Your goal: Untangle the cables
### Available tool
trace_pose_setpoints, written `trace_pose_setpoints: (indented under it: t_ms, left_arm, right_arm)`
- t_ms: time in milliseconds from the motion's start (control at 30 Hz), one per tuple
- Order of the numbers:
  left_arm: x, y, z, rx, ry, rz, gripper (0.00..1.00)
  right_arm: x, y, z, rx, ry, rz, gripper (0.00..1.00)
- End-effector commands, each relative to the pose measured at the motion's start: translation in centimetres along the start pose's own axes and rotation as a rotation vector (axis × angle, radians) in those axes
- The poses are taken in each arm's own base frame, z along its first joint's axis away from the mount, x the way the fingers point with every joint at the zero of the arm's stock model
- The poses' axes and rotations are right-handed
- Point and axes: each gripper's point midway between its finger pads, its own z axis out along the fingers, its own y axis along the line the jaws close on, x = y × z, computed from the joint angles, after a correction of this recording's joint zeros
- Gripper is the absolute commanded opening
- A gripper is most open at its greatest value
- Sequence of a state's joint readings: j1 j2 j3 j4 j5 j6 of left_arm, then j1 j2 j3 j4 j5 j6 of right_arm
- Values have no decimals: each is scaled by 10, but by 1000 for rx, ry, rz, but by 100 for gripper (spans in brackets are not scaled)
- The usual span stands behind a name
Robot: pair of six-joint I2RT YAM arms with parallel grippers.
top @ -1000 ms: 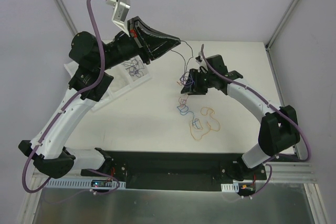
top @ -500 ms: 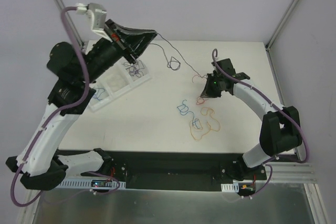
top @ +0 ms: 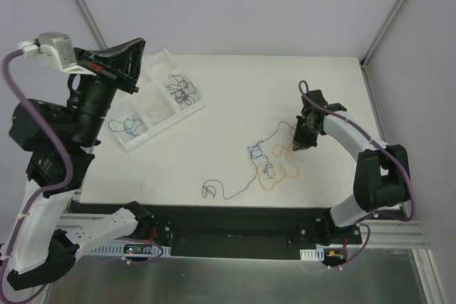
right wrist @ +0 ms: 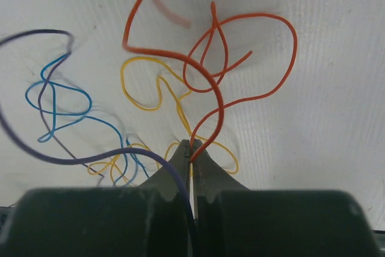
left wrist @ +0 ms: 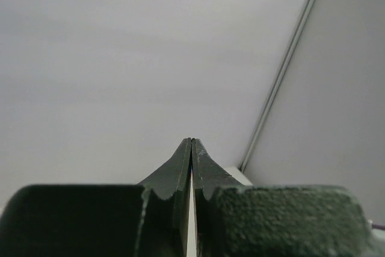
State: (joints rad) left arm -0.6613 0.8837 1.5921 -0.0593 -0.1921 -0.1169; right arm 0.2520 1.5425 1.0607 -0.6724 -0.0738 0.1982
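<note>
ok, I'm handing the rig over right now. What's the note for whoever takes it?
Grippers: the left gripper is shut, raised near the tray, with nothing visibly held. The right gripper is shut on the red cable, low over the table.
Cables: the red cable, a yellow cable, a blue cable and a dark purple cable overlap right of centre. The purple one runs up to the jaws; I can't tell if it is pinched. The tray holds a dark bundle and, in another compartment, a blue wire.
Done: some cables are in the tray.
Left: separate the pile on the table.
</note>
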Motion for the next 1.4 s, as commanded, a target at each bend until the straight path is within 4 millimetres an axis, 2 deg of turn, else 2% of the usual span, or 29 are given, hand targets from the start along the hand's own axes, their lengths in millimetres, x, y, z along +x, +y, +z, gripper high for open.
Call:
trace_pose_setpoints:
  t_ms: [0,133,167,200,233,267,333,400,467,600,767,933,1000,1133,1233,1300,1367]
  left_arm:
    - [98,11,18,-62,259,-16,0]
    - [193,-1,14,-13,530,-101,0]
    - [220,-6,8,12,613,-145,5]
    - [247,-14,2,50,702,-204,18]
    - [277,-24,-8,117,804,-253,32]
    - [303,-38,-19,200,906,-303,39]
    - [350,-57,-47,314,1132,-411,45]
    - [396,-63,-79,333,1324,-487,60]
    - [424,-63,-105,321,1452,-495,61]
    - [459,-59,-146,278,1583,-418,64]
    - [492,-53,-194,226,1768,-333,72]
    - [518,-63,-222,243,1904,-270,72]
    - [526,-62,-235,227,1983,-253,70]
    - [536,-52,-247,202,2020,-162,68]
    - [540,-45,-254,190,2038,-121,51]
    - [542,-40,-255,189,2036,-85,35]
    - [539,-37,-247,194,2001,-41,18]
  right_arm:
    - [4,4,-9,-36,35,-61,1]
    - [8,21,-24,-127,37,-87,0]
    - [7,21,-27,-130,30,-92,0]
    - [6,21,-30,-132,22,-98,1]
    - [6,22,-32,-134,21,-104,2]
    - [6,23,-35,-139,29,-110,4]
    - [8,27,-37,-158,46,-114,6]
    - [10,30,-38,-178,57,-112,8]
    - [13,31,-38,-189,67,-108,9]
    - [18,29,-36,-190,77,-113,10]
    - [20,28,-33,-188,85,-111,11]
    - [17,26,-33,-172,79,-116,12]
    - [16,24,-32,-162,82,-115,13]
    - [14,26,-33,-168,76,-119,20]
    - [14,27,-33,-170,78,-123,25]
    - [14,27,-33,-171,77,-125,28]
    - [15,26,-33,-170,80,-129,33]
